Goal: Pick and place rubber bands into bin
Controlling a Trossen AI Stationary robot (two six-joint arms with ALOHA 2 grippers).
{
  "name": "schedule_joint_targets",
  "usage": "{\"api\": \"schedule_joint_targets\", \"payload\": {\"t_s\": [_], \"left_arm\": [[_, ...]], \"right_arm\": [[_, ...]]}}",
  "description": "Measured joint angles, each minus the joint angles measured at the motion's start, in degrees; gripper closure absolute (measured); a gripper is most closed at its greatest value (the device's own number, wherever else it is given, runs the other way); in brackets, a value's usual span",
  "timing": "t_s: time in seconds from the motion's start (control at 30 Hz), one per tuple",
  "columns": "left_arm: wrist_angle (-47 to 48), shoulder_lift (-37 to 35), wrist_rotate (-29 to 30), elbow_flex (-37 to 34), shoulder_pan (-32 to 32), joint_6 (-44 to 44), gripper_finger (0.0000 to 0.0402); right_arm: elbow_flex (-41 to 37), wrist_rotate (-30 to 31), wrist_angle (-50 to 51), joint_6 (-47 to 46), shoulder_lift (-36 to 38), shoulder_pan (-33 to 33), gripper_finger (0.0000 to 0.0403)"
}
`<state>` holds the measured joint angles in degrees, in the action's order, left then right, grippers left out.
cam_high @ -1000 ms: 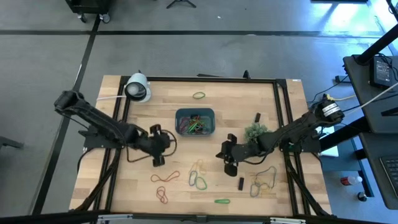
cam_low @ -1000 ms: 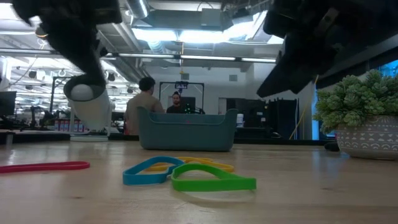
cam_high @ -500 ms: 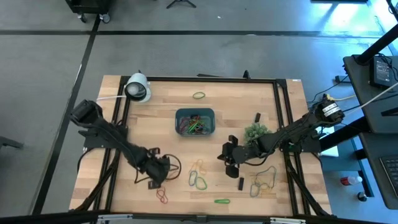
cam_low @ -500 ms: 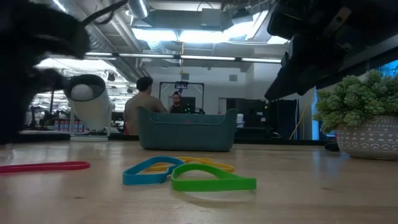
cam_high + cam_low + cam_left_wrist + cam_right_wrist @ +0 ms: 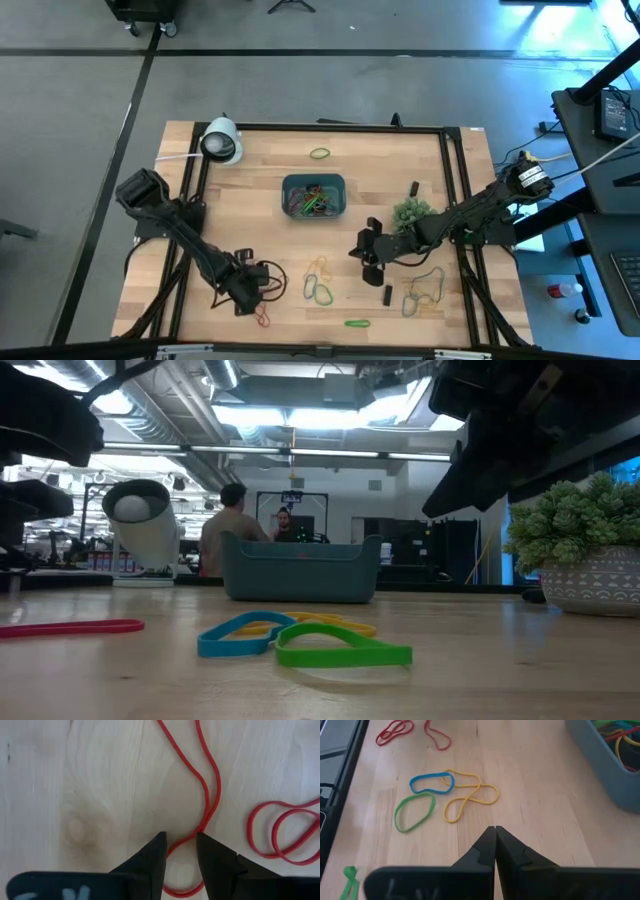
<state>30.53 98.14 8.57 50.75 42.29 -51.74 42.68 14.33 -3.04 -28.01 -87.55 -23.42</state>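
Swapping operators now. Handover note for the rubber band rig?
Left tool: open, low over a long red band, fingers either side of it, nothing held.
Right tool: shut, empty, waiting right of centre.
Bin: some bands already in.
Left on the table: red loops, blue/yellow/green cluster, one green band beyond the bin, more near the right arm.

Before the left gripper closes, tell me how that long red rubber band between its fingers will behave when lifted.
The long red rubber band lies in a loose, pinched loop on the table, so it will probably sag and dangle. It looks thin, so likely very light. The open left gripper straddles two strands lying close together, which might slip out.
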Motion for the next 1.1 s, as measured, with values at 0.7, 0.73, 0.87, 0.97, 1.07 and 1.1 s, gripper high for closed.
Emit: {"api": "schedule_joint_targets", "payload": {"t_s": [0.7, 0.73, 0.87, 0.97, 1.07, 1.1], "left_arm": [[12.91, -11.34, 9.56, 3.56, -4.24, 10.07, 0.0400], [13.01, -12.56, 11.31, 3.91, -5.04, 11.59, 0.0400], [12.69, -17.74, 17.31, 6.09, -9.98, 20.86, 0.0401], [12.40, -19.94, 19.34, 8.04, -15.02, 27.97, 0.0400], [9.06, -20.62, 19.78, 9.72, -21.21, 36.38, 0.0401], [7.70, -20.56, 19.23, 10.06, -23.49, 39.57, 0.0401]], "right_arm": [[0.00, 0.09, -0.56, -0.08, -0.02, 0.00, 0.0393], [0.00, 0.09, -0.60, -0.02, -0.02, 0.00, 0.0393], [0.00, 0.11, -0.57, 0.02, -0.02, 0.00, 0.0393], [0.00, 0.11, -0.57, 0.02, -0.02, 0.00, 0.0393], [0.00, 0.17, -0.57, 0.16, -0.02, -0.01, 0.0393], [0.00, 0.19, -0.59, 0.21, -0.02, -0.01, 0.0393]]}}
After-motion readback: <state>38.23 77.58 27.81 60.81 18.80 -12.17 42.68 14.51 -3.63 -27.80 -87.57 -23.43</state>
